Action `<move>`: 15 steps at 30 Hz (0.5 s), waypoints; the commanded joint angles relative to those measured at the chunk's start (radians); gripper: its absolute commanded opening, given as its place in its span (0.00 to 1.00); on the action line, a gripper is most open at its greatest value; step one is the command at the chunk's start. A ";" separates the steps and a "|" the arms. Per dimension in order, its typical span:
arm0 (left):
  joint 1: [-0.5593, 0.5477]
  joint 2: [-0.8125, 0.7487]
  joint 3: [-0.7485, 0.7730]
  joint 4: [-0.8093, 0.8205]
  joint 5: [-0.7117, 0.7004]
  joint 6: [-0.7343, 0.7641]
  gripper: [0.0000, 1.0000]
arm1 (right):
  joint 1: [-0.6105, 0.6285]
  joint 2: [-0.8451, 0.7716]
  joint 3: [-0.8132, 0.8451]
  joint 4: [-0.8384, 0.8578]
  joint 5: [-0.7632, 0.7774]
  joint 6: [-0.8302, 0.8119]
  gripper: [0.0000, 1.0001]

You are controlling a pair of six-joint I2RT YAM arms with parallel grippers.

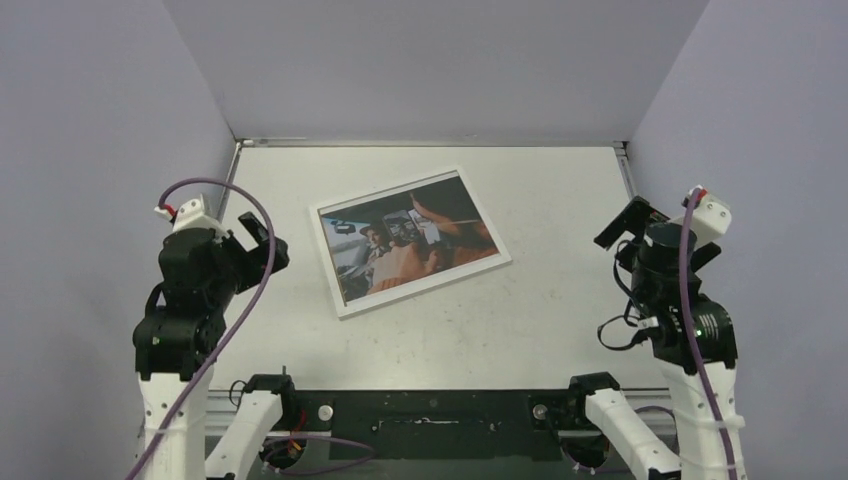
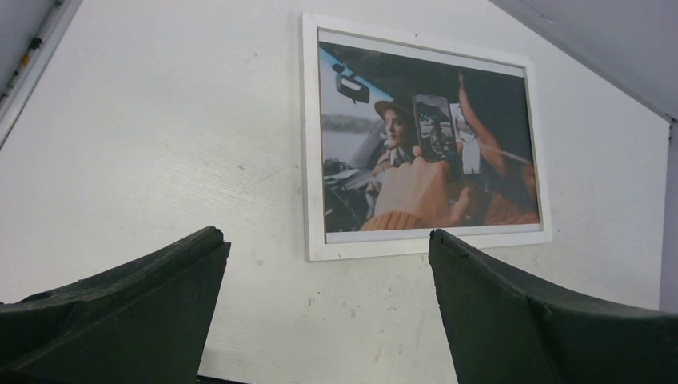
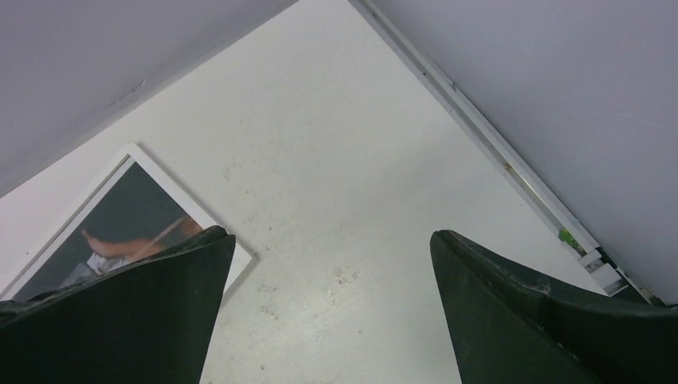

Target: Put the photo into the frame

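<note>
Your photo lies face up inside the frame, flat on the table. Your left gripper and right gripper hang empty, jaws apart, well clear. It looks seated; check the corners without nudging it.

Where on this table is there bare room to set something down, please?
The widest bare patch of the table lies between the frame and the right claw. A near strip runs between the frame and the arm bases, and a narrower one between frame and back wall. It is tightest between the frame and the left claw.
</note>
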 commanded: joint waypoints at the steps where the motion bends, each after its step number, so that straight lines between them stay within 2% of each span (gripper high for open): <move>1: -0.002 -0.100 0.021 -0.047 -0.003 0.026 0.97 | 0.004 -0.105 0.031 -0.085 0.080 -0.020 1.00; 9: 0.000 -0.198 0.066 -0.128 -0.025 0.066 0.97 | 0.004 -0.231 0.071 -0.164 0.127 -0.044 1.00; 15: 0.002 -0.201 0.075 -0.162 -0.043 0.083 0.97 | 0.004 -0.232 0.091 -0.203 0.117 -0.053 1.00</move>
